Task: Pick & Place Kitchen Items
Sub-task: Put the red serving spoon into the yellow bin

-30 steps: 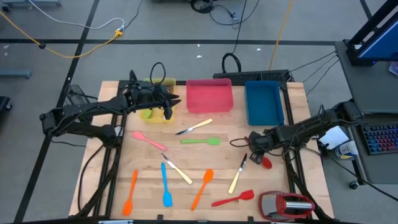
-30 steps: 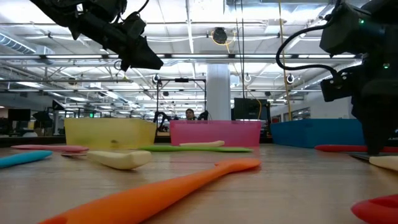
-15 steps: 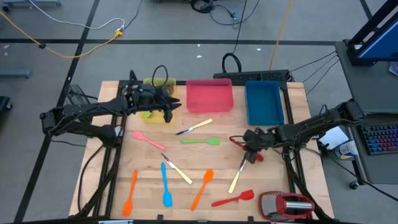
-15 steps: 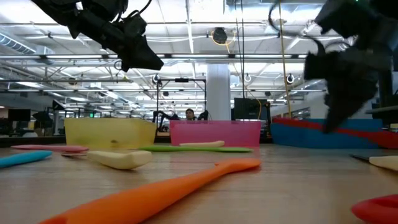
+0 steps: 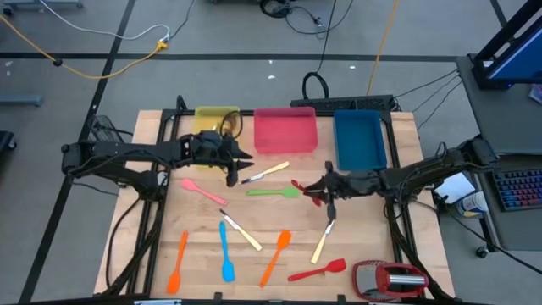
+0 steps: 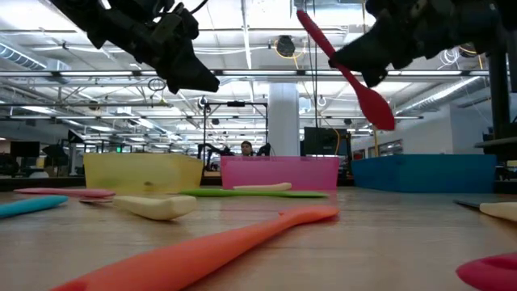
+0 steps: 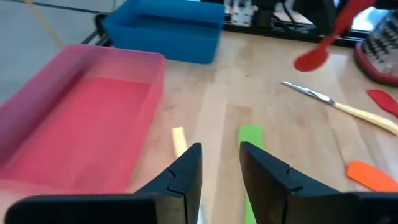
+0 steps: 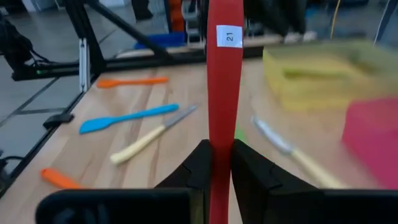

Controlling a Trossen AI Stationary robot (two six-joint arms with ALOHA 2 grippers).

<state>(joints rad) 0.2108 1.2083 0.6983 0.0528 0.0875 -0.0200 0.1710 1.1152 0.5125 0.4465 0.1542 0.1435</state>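
- The right gripper [image 5: 326,188] has its jaws clenched on the handle of a red spoon [image 6: 347,69], carried in the air above the table [image 5: 373,254].
- Its long axis slants, bowl lowest.
- The pink tray [image 5: 285,130] lies just beyond it.
- The left gripper [image 5: 230,169] hangs with jaws parted and empty above a cream-handled knife [image 5: 264,174].

yellow tray [image 5: 214,119], pink tray [image 5: 284,130] and blue tray [image 5: 359,140] along the far edge; red-and-silver gadget [image 5: 391,278] at a near corner.

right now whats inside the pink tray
Nothing shows inside the pink tray: the high view and left wrist view see only its bare floor. The strip just behind its near wall is hidden in the wrist view.
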